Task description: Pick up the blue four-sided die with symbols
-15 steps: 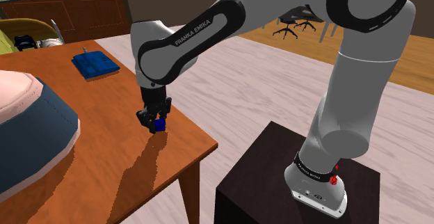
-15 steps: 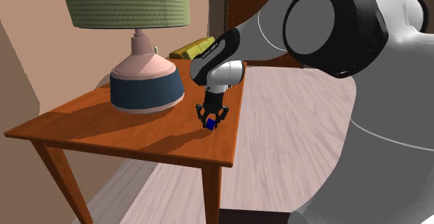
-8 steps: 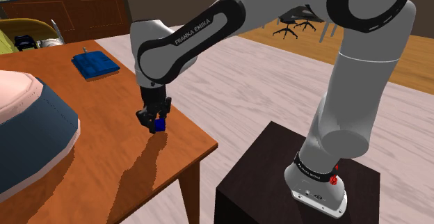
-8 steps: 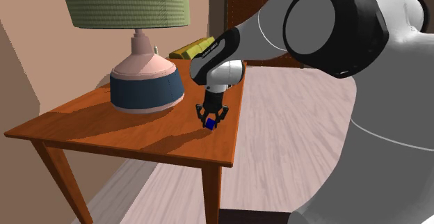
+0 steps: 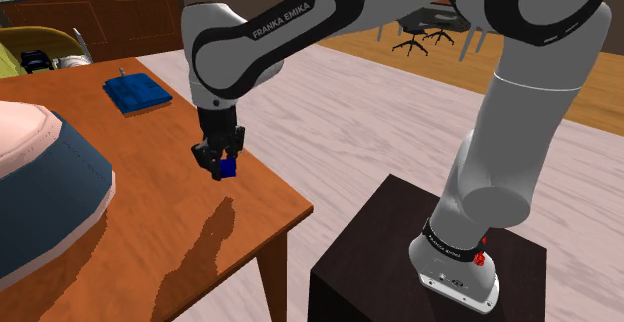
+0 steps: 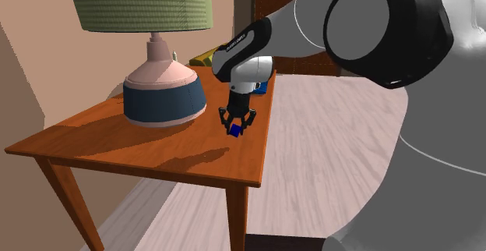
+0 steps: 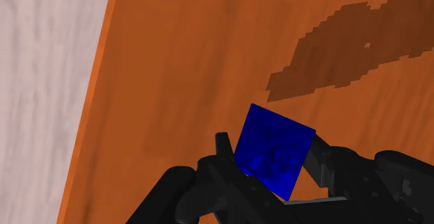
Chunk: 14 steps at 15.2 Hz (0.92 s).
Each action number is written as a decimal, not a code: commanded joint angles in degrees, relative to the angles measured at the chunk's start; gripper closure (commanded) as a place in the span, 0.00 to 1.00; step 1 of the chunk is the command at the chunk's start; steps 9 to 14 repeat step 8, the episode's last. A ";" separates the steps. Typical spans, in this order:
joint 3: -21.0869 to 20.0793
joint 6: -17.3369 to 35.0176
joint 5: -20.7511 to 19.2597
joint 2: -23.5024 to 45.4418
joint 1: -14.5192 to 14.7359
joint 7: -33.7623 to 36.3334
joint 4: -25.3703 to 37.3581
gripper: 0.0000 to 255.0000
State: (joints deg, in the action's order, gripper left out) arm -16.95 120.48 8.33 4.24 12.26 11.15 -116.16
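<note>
The small blue die (image 5: 228, 167) hangs clear of the wooden table (image 5: 180, 220), clasped between the black fingers of my gripper (image 5: 221, 166). From the second exterior view, the die (image 6: 234, 130) and the gripper (image 6: 236, 125) sit above the table's near right part, close to the edge. In the wrist view the die (image 7: 272, 149) is a dark blue faceted block with faint markings, pinched between both fingers of the gripper (image 7: 271, 161), and the arm's shadow lies on the table top (image 7: 181, 69) below.
A large lamp with a pink and blue base (image 6: 164, 93) and green shade stands mid-table. A flat blue object (image 5: 135, 93) lies toward the table's far end. The table edge (image 5: 285, 185) runs just beside the gripper, with light floor beyond. My dark stand (image 5: 400, 260) is at lower right.
The gripper has risen with the die held in it, lifting it off the table. Its shadow on the wood now lies apart from it.
</note>
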 commanded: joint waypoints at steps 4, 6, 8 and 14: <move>0.05 -3.62 0.10 -1.15 -0.10 0.29 2.48 1.00; 0.07 -5.09 0.15 -1.61 -0.15 0.40 3.50 1.00; 0.08 -5.20 0.15 -1.65 -0.15 0.41 3.58 1.00; 0.08 -5.20 0.15 -1.65 -0.15 0.41 3.58 1.00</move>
